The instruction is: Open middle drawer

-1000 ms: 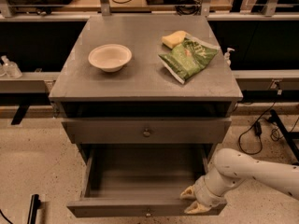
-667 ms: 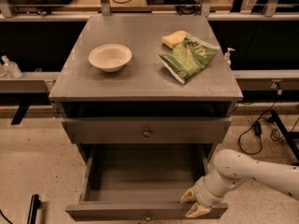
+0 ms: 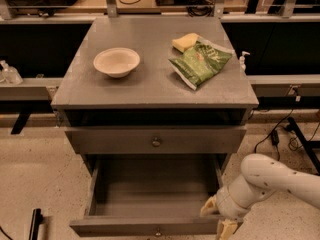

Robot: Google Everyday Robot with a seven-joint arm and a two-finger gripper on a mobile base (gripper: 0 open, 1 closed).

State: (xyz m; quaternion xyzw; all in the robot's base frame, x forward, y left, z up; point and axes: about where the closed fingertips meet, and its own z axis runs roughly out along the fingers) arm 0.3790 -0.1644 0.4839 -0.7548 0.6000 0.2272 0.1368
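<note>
My pincer (image 3: 218,218) sits low at the right front corner of the middle drawer (image 3: 155,194), touching or almost touching the right end of its front panel. It is wide open, not clamped on the panel edge. My arm (image 3: 272,180) comes in from the right and behind it.

The drawer stands well out of the cabinet, its shallow grey box bare and open to view. Its front panel runs crosswise, stretching away to the left of my pincer, and its small knob (image 3: 158,231) lies well to my pincer's left, at the middle of that panel. I judge the task nearly or fully done. Any further pull would go straight outward, square to the panel's long axis. Since my pincer is at one end and not at the knob, I would watch for the drawer skewing on its runners.

Beyond and above my pincer, to the left, the upper drawer front (image 3: 115,140) is shut. Farther off, on the cabinet top (image 3: 150,89), sit a white bowl (image 3: 116,62), a green crisp bag (image 3: 201,61) and a yellow sponge (image 3: 184,41).
</note>
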